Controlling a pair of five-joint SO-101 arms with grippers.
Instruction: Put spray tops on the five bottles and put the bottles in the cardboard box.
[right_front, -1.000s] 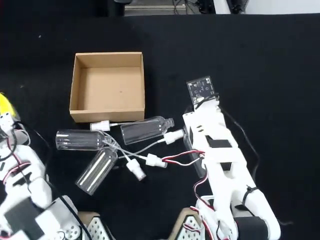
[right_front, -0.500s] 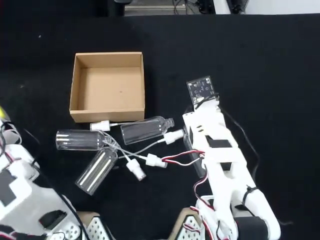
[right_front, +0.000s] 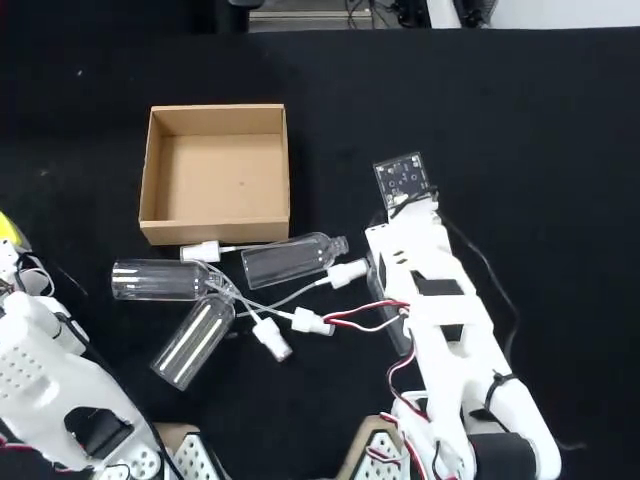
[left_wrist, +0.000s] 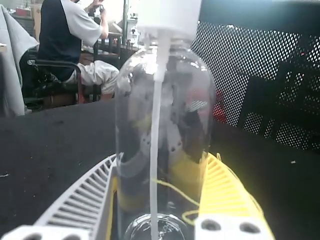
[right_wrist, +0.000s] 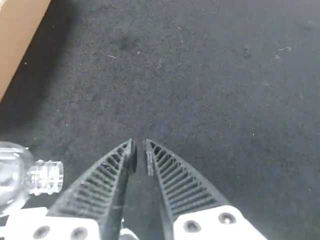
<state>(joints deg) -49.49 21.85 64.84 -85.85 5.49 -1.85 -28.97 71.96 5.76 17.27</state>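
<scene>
Bottle (left_wrist: 165, 100) with spray top (left_wrist: 169, 17) sits clamped in my left hand (left_wrist: 164, 160). My right hand (right_wrist: 139, 152) is pinched almost closed, empty, near 3 loose bottles (right_front: 290, 260).

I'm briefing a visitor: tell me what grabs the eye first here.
A clear bottle with a white spray top sits clamped in the left gripper, close before its camera. In the high view, three more bottles and loose spray tops lie tangled just on the arms' side of the open cardboard box.
</scene>
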